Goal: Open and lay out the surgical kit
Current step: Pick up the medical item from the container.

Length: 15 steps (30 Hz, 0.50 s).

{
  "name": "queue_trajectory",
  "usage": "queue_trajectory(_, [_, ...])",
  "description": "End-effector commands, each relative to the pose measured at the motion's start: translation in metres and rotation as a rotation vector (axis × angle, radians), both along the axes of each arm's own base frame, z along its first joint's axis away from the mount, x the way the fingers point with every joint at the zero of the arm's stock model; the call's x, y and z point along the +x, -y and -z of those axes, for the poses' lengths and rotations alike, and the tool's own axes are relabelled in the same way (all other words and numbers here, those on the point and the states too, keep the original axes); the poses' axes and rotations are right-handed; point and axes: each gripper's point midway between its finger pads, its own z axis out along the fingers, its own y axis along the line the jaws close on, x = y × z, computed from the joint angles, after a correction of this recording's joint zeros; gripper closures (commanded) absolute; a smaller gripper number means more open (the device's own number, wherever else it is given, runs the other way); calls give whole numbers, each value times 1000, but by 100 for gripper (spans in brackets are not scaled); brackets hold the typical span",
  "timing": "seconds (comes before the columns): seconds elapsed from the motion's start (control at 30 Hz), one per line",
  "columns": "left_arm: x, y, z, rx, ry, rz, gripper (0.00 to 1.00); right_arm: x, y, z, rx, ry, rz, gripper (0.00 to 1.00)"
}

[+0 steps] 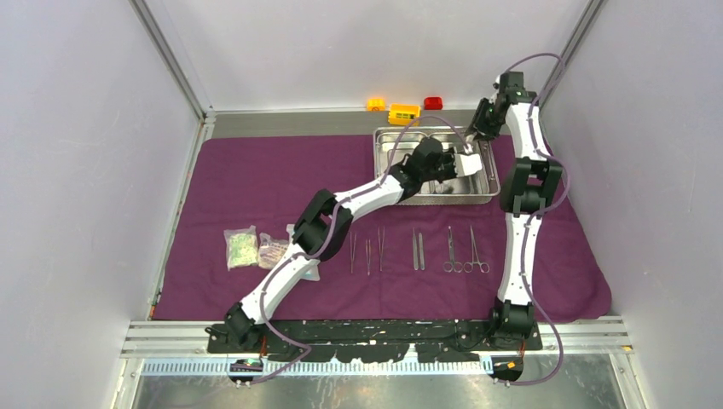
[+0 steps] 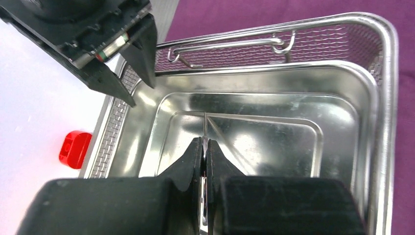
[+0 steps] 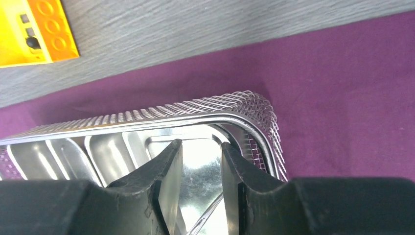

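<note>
While steel instruments (image 1: pixel 417 250) lie rowed at 6 o'clock on the purple cloth (image 1: pixel 256 179), both grippers sit at the tray (image 2: pixel 313 83) toward 12.
Inside it the left gripper (image 2: pixel 204 142) pinches a thin steel piece (image 2: pixel 203 127); the right gripper (image 3: pixel 200 144), at its 2 o'clock, has fingers apart.

Dark-purple cloth (image 1: pixel 256 179), shiny silver tray (image 2: pixel 293 142) with mesh-patterned walls, yellow brick (image 1: pixel 404 112), orange brick (image 1: pixel 375 104), red brick (image 1: pixel 433 103).

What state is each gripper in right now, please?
Left gripper: closed on a thin steel instrument over the steel tray.
Right gripper: open, holding nothing.
</note>
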Motion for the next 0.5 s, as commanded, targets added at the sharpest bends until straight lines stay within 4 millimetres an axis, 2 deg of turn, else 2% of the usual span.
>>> queue_trajectory(0.0, [-8, -16, -43, 5, -87, 11, 100, 12, 1, -80, 46, 173, 0, 60])
queue_trajectory(0.23, [-4, -38, -86, -9, -113, -35, 100, 11, -10, -112, 125, 239, -24, 63])
queue_trajectory(0.37, [6, -57, -130, -47, -105, -69, 100, 8, -15, -134, 150, 280, -50, 65])
queue_trajectory(0.47, [3, -68, -166, -67, -84, -78, 100, 5, -19, -149, 183, 312, -62, 67])
